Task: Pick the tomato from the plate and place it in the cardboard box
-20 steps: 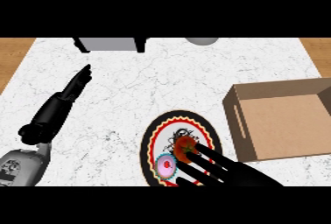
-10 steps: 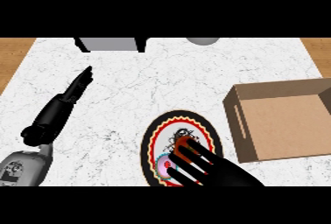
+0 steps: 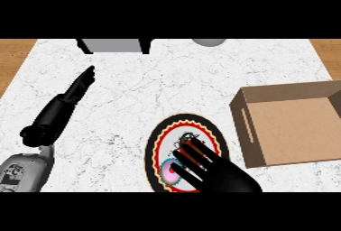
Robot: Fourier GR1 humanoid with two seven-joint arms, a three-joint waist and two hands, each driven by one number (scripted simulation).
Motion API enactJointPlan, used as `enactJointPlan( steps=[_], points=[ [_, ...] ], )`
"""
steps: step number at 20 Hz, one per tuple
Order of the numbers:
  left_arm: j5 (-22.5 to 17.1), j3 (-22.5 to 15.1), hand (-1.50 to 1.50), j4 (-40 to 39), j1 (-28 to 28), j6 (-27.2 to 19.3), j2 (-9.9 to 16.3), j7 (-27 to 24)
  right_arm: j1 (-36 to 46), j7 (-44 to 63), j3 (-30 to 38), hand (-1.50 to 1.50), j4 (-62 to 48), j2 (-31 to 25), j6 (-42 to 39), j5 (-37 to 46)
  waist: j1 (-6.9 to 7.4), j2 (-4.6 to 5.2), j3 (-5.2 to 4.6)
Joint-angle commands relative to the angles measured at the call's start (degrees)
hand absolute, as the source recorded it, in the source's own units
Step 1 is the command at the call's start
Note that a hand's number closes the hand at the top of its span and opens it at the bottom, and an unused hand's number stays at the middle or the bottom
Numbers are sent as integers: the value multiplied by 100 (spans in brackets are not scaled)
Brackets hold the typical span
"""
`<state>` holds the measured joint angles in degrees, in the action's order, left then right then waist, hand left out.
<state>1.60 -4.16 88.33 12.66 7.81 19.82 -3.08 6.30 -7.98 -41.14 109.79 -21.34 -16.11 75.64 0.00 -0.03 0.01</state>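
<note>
The tomato [image 3: 188,145] lay on the plate [image 3: 160,140], showing only as a small red patch at the fingertips of the right hand [image 3: 220,173]; the fingers [image 3: 193,155] covered most of it. The right hand was spread flat over the plate with its fingers straight and pointing up and to the left, not curled round the tomato; whether they touched it could not be told. The plate, round with a black rim, a red and yellow zigzag band and a white centre, extended beneath and to the left of this hand. The cardboard box [image 3: 288,124], open at the top and brown inside, stood just to the right of the hand and beyond it, close beside the plate. The left hand [image 3: 81,83] lay well apart to the left on the white marble counter [image 3: 173,81], its fingers straight and together, pointing away. A grey block [image 3: 113,45] and a grey rounded object [image 3: 209,42] sat at the counter's far edge.
</note>
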Motion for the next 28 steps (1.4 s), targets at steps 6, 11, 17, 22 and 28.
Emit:
enactJointPlan(
  steps=[6,11,17,22,28],
  points=[
    [209,168,0,412,-289,260,-189,21,127,-362,220,-150,-1089,614,396,484,14,-1,0],
    [289,422,0,27,-204,407,-279,-267,217,-732,489,-150,-940,712,32,456,1,0,-1],
    [311,607,0,-374,87,571,-264,-277,242,-562,522,-150,-1859,1074,674,924,-3,4,0],
    [472,464,0,221,81,508,-505,232,218,-475,506,-150,-1898,1371,494,1173,1,-2,0],
    [719,444,0,299,-421,480,-647,-195,397,-1117,896,-150,-2666,1345,969,1074,13,1,0]
  ],
)
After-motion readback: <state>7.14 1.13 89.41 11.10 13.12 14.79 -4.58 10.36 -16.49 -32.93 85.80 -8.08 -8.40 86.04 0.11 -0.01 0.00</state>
